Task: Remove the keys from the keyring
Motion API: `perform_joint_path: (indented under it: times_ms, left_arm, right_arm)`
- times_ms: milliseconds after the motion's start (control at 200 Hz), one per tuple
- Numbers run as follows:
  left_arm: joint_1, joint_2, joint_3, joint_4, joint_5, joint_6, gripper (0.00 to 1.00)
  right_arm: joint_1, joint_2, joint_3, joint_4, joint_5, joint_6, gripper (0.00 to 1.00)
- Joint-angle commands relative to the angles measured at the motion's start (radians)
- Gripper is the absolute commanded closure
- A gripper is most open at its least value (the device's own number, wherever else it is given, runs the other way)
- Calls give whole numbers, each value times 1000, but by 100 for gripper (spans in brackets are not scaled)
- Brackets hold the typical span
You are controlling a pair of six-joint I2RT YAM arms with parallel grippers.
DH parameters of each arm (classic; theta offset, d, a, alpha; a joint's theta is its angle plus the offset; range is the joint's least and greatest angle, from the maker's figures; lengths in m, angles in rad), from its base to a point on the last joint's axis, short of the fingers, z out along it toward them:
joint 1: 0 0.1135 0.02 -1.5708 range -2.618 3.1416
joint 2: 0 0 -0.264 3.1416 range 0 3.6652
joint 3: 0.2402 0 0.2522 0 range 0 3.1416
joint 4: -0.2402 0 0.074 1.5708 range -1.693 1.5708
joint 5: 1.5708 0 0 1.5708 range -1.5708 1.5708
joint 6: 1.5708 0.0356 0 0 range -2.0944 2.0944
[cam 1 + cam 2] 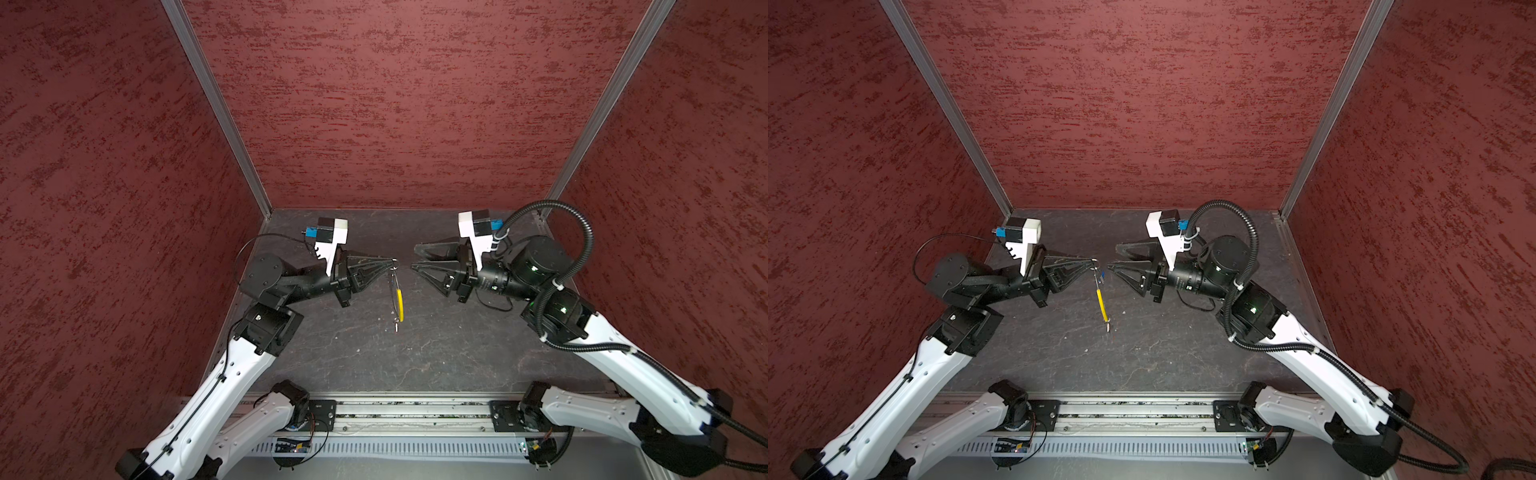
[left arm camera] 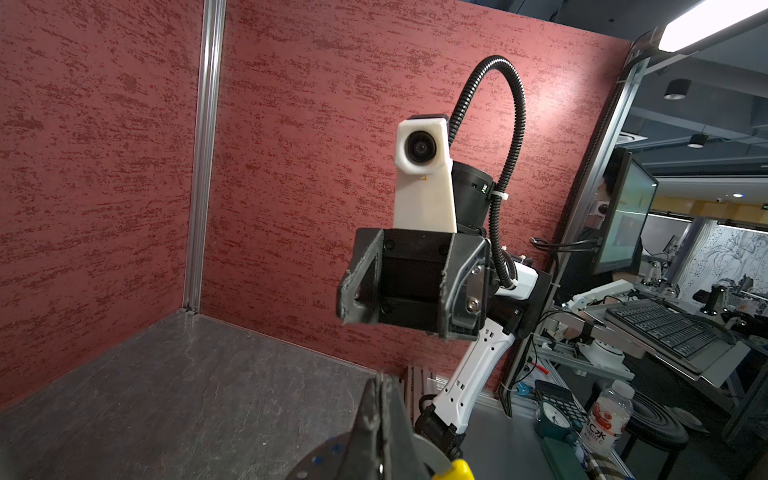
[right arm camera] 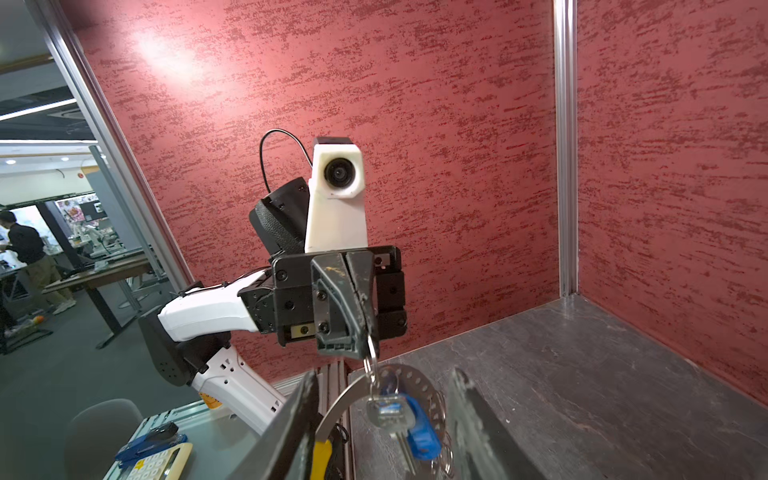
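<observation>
The left gripper (image 1: 392, 261) clenches the keyring (image 1: 397, 297) at its top. The thin silvery loop with its curved yellow sleeve (image 1: 400, 306) hangs lengthwise straight below. The right gripper (image 1: 414, 257), opposite, is released.

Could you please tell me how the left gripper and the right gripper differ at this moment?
The left gripper is shut; the right gripper is open, its fingers apart. The left gripper holds the dangling keyring; the right gripper holds nothing. Both face each other above the table.
</observation>
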Motion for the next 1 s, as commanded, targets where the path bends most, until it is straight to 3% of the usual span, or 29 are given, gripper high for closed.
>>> perform_joint_path:
  times_ms: [0, 386, 746, 997]
  left_arm:
    - [-5, -8, 19, 43, 9, -2, 100]
    - [-5, -15, 8, 47, 0, -1, 100]
    - [-5, -11, 4, 56, 8, -8, 100]
    - [-6, -8, 2, 59, 13, -11, 100]
  right_arm:
    - [5, 34, 1, 98, -46, 45, 51]
    - [5, 57, -45, 194, -198, 103, 65]
    - [5, 67, -53, 213, -212, 102, 81]
    - [4, 71, -56, 249, -206, 122, 82]
